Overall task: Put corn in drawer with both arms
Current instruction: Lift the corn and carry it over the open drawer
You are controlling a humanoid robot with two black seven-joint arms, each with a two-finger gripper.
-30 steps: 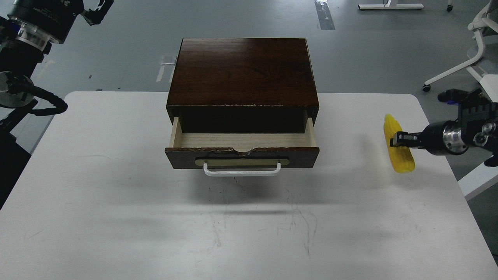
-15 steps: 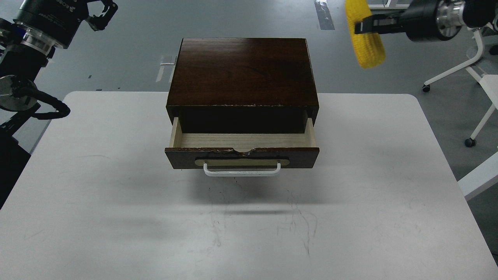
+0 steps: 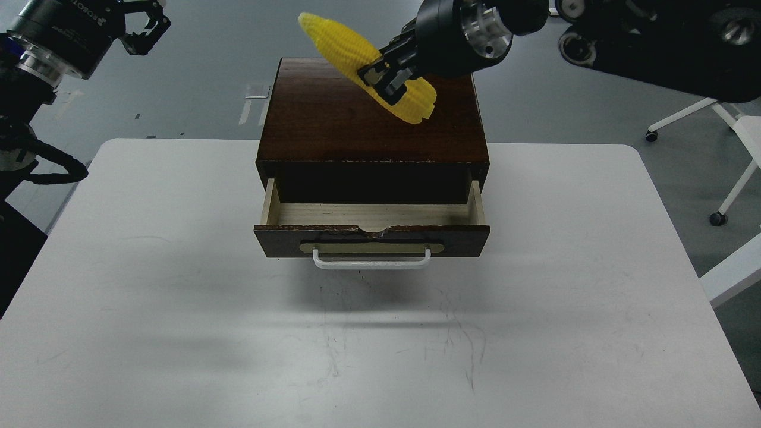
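Observation:
The yellow corn (image 3: 348, 49) is held in the air over the dark wooden box (image 3: 368, 119), pointed end up-left. My right gripper (image 3: 380, 74) is shut on the corn's middle, its arm coming in from the top right. The drawer (image 3: 372, 239) stands pulled open at the front of the box, with its white handle (image 3: 371, 260) toward me and its light wood inside empty. My left gripper (image 3: 145, 21) is raised at the top left, away from the box, with its claws spread open and nothing in them.
The box sits at the back middle of a white table (image 3: 178, 309). A white chair base (image 3: 713, 113) and grey floor lie behind at the right. My left arm's elbow and cables (image 3: 41, 160) hang by the table's left edge.
My right gripper has carried the corn from the table's right edge up and then left, to above the box. The left arm has shifted only slightly. The drawer has stayed open.

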